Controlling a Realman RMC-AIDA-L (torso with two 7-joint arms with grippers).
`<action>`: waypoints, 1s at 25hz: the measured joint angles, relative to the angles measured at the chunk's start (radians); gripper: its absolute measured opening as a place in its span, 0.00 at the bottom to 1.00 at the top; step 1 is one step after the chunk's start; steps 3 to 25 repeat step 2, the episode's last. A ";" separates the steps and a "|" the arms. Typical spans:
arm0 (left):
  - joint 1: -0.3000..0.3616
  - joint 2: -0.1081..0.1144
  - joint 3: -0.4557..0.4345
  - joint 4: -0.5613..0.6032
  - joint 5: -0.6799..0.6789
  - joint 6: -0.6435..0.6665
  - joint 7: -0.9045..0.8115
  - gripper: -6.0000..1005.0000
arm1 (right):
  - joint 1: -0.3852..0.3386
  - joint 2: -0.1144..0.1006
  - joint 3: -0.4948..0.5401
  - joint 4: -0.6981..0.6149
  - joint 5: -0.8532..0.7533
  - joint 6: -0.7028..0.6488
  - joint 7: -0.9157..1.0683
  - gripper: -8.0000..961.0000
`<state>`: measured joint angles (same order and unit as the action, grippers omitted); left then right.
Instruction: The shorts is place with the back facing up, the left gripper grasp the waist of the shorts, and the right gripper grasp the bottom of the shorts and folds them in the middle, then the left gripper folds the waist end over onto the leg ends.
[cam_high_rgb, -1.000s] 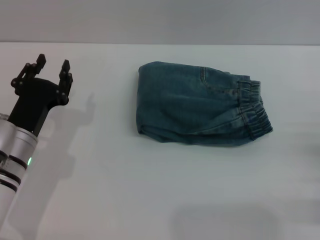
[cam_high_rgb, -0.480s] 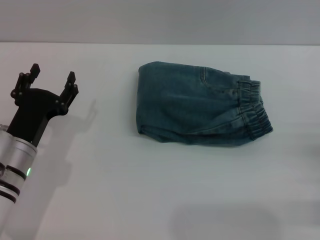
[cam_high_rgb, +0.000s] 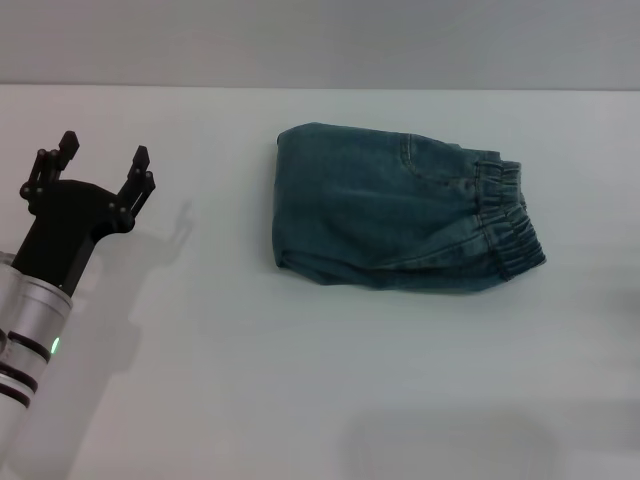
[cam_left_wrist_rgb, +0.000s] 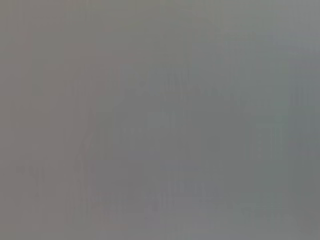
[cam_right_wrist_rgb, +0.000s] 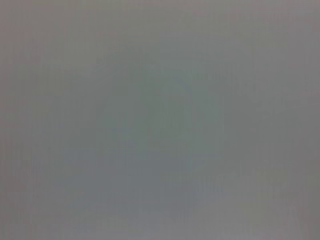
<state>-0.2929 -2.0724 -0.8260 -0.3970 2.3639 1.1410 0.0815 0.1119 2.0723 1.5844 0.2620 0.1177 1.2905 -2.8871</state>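
The shorts (cam_high_rgb: 390, 210) lie folded into a compact blue-green denim bundle on the white table, right of centre in the head view. Their gathered waist (cam_high_rgb: 508, 222) lies along the bundle's right end. The leg ends are hidden under the fold. My left gripper (cam_high_rgb: 102, 160) hovers far to the left of the shorts, open, with nothing between its black fingers. The right gripper is out of view. Both wrist views show only a plain grey surface.
The white table (cam_high_rgb: 300, 380) stretches around the shorts, and its far edge meets a grey wall. A faint shadow falls on the table near the front right.
My left gripper opened wider and drew slightly down and back, away from the shorts. The shorts did not move.
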 joint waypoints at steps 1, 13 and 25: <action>0.000 0.000 0.000 -0.002 0.000 0.001 0.000 0.81 | 0.000 0.000 0.000 -0.001 0.000 0.002 0.000 0.70; 0.000 0.000 0.001 -0.002 0.000 0.002 0.000 0.81 | 0.001 0.000 0.000 -0.002 0.000 0.004 0.000 0.70; 0.000 0.000 0.001 -0.002 0.000 0.002 0.000 0.81 | 0.001 0.000 0.000 -0.002 0.000 0.004 0.000 0.70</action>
